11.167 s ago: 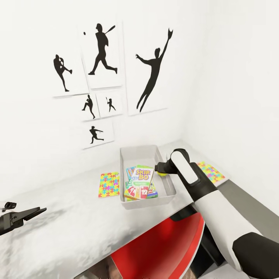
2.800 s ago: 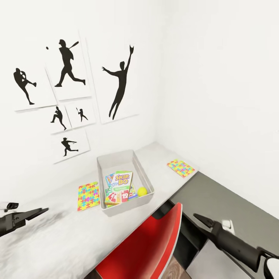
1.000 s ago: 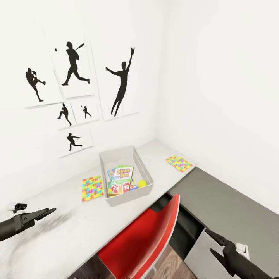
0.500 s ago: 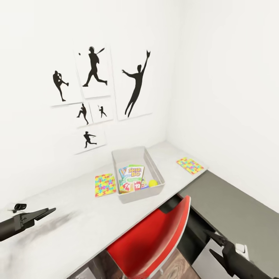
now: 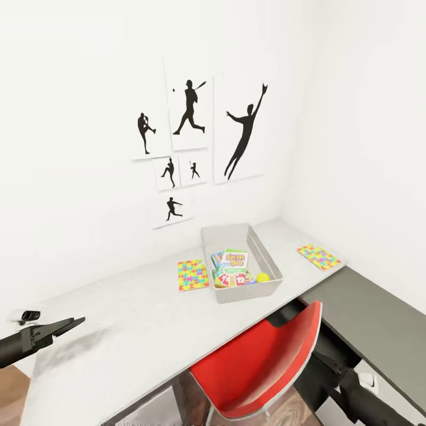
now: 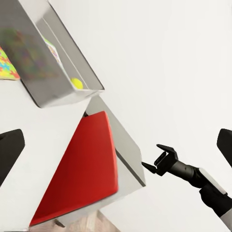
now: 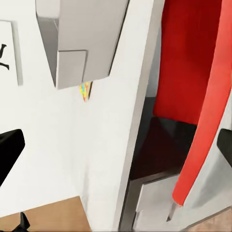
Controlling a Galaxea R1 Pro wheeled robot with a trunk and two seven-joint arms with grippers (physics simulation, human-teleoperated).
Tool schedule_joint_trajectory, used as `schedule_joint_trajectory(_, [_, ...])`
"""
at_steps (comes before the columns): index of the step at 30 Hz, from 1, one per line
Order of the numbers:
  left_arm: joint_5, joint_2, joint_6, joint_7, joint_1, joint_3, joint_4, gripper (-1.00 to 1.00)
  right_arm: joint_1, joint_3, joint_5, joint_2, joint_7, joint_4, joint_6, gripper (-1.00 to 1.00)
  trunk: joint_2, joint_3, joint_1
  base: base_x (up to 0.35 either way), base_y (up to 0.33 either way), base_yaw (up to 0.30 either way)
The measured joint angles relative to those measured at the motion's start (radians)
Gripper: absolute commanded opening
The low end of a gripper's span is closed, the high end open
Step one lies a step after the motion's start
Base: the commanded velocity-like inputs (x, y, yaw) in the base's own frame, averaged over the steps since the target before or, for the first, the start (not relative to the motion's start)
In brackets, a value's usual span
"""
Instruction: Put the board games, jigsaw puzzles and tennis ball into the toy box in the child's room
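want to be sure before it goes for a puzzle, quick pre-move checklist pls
1. Tennis ball in the toy box: ok.
2. Board games in the box: ok, though the count cannot be told.
3. Jigsaw puzzles boxed: not ok; one lies left of the box, one right, both on the table.
4. Left gripper free: ok, open and empty.
5. Right gripper free: ok, open.
6. Red chair in front of the box: not ok, may block the approach.
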Motion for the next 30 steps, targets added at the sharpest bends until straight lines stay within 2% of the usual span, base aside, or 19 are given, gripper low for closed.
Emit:
schedule_joint_trajectory(15, [0.001,0.0,-0.002,-0.001,0.0,0.0,0.0,1.0,0.0,0.0,0.0,0.0,0.001,-0.001,0.001,1.0,0.0,0.017,0.0,-0.151,0.189,0.208])
schedule_joint_trajectory(22, [0.001,0.01,0.007,-0.005,0.002,0.0,0.0,1.0,0.0,0.0,0.0,0.0,0.003,-0.001,0.002,1.0,0.0,0.025,0.0,-0.167,0.19,0.206])
schedule_joint_trajectory(30, [-0.001,0.018,0.027,-0.005,0.004,0.0,0.0,1.0,0.0,0.0,0.0,0.0,0.003,-0.002,0.002,1.0,0.0,0.028,0.0,-0.069,0.066,0.069])
